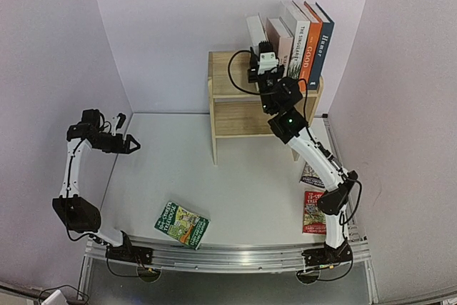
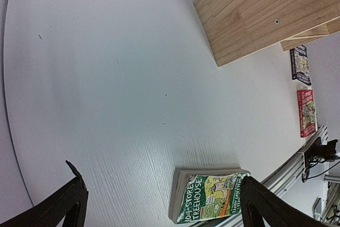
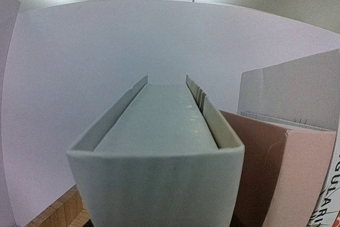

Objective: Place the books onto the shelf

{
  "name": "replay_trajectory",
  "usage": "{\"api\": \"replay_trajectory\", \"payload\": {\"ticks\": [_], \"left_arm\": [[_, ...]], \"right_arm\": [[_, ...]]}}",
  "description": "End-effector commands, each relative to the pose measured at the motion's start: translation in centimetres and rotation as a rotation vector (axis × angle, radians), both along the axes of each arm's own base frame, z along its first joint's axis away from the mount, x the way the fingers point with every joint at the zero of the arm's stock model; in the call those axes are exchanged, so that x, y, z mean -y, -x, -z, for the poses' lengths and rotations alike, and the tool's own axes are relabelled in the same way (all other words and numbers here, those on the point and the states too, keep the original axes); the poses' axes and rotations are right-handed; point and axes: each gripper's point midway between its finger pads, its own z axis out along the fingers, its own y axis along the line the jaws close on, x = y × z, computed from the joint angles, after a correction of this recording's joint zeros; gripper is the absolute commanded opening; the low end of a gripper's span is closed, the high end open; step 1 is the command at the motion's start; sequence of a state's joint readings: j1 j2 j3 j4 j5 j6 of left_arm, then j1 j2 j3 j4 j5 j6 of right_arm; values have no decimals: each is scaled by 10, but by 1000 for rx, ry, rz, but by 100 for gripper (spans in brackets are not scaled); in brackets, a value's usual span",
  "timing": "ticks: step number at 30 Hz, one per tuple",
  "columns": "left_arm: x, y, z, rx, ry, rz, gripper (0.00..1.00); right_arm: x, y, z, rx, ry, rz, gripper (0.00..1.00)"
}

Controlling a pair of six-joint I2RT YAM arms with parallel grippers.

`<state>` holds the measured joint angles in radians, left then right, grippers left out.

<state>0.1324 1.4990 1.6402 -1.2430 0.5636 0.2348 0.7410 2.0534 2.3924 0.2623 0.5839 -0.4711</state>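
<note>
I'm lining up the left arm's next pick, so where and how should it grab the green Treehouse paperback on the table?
Probably by its two long edges, with the open left gripper coming straight down from above. The green Treehouse paperback lies flat, cover up, on the table, so only its edges are exposed, and its thick page block gives the jaws something to bite.

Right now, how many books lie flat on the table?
3: a green book front-centre, a red book at the right, a third book just behind it, partly hidden.

Five books (image 1: 298, 37) stand on the one shelf (image 1: 235, 116), and what looks like three paperbacks (image 1: 182, 224) lie on the table (image 1: 250, 176).
</note>
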Motion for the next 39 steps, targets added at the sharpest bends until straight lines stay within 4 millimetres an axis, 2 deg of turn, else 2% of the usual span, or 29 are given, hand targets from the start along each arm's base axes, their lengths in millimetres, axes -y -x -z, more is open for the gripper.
{"api": "replay_trajectory", "payload": {"ticks": [1,4,10,18,26,28,32,33,39], "left_arm": [[2,1,-10,44,0,6,99],[3,1,-8,37,2,8,100],[3,0,-5,27,6,11,100],[5,1,-4,20,6,19,99],[8,0,-3,14,7,27,99],[9,0,-2,12,9,28,99],[10,-1,-1,5,9,33,99],[11,-1,-1,0,11,34,99],[14,1,2,-15,14,45,99]], "right_arm": [[10,7,-14,46,-50,22,25],[12,8,-15,46,-55,22,28],[25,13,-23,36,-156,23,27],[29,11,-19,4,-167,41,27],[32,15,-23,-19,-153,43,27],[32,15,-22,-22,-138,50,31],[31,15,-22,-22,-112,53,52],[31,15,-22,-21,-109,56,55],[38,17,-26,-12,-109,88,60]]}}
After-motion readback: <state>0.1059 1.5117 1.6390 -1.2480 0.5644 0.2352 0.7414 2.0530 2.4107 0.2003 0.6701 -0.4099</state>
